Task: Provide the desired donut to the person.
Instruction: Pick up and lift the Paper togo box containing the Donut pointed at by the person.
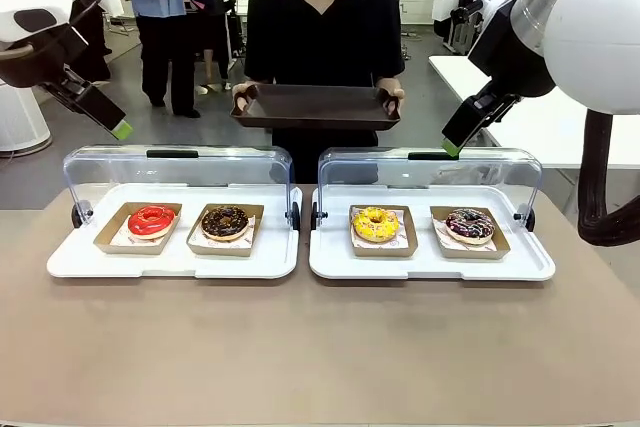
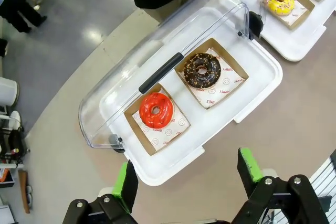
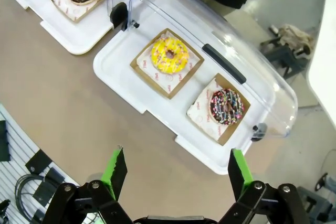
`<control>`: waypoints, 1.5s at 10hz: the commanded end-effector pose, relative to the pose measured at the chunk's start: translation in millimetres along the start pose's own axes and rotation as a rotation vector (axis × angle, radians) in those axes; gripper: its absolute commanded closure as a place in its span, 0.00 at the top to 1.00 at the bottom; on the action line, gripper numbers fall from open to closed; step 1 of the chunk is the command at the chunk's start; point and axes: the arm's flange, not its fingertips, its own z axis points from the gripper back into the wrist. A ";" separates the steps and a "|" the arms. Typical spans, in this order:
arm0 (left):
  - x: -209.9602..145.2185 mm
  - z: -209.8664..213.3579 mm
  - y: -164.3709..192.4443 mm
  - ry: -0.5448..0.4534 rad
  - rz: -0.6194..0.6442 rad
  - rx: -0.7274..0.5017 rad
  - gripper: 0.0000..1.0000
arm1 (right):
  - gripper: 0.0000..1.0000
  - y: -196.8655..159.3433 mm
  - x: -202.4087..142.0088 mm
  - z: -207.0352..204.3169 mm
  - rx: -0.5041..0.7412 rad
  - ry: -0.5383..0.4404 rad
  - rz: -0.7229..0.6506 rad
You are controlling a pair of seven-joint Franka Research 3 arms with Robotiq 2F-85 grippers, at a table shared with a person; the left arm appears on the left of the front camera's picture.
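Brown matte counter (image 1: 320,357) spreads bare across the foreground, leaving free working room on the robot's side of the goods. Beyond both grippers, at the far edge, stands the person (image 1: 322,27) in a black top, holding a dark brown rectangular serving tray (image 1: 315,107) level at the waist, apparently so that a donut can be set on it. Two white plastic display cases sit side by side. The left case (image 1: 170,265) lies below the left gripper (image 2: 185,169) and the right case (image 1: 430,267) below the right gripper (image 3: 177,162). Their clear domed lids (image 1: 180,162) are tipped back on hinges, which opens every donut to a reach from above. Both grippers hang well above the counter with jaws spread wide and nothing between them. Each donut rests in its own shallow brown cardboard tray (image 2: 157,119) lined with printed paper, probably to keep glaze off the case. Just ahead of the left gripper is the red-glazed ring donut (image 2: 156,110), with the chocolate sprinkled donut (image 2: 202,70) farther on. Ahead of the right gripper lie the yellow sprinkled donut (image 3: 169,55) and the dark donut with coloured sprinkles (image 3: 227,106). Which one is wanted cannot be told.
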 end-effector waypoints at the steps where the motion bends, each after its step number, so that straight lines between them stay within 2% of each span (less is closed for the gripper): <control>1: -7.5 7.7 19.3 -0.037 -0.027 -0.145 1.00 | 1.00 -27.2 -10.4 4.2 0.138 -0.039 0.050; 4: -30.5 19.1 80.7 -0.174 -0.122 -0.481 1.00 | 1.00 -106.3 -39.0 3.9 0.499 -0.214 0.174; 6: -56.0 15.0 123.8 -0.336 -0.155 -0.668 1.00 | 1.00 -138.2 -59.3 -6.7 0.609 -0.333 0.255; 8: -75.2 8.8 149.8 -0.405 -0.151 -0.791 1.00 | 1.00 -164.4 -76.3 -19.6 0.639 -0.388 0.283; 10: -84.3 13.2 161.0 -0.403 -0.121 -0.794 1.00 | 1.00 -183.5 -96.2 -18.4 0.652 -0.430 0.246; 15: -112.9 23.2 179.2 -0.412 -0.110 -0.662 1.00 | 1.00 -205.7 -157.8 4.9 0.609 -0.520 0.193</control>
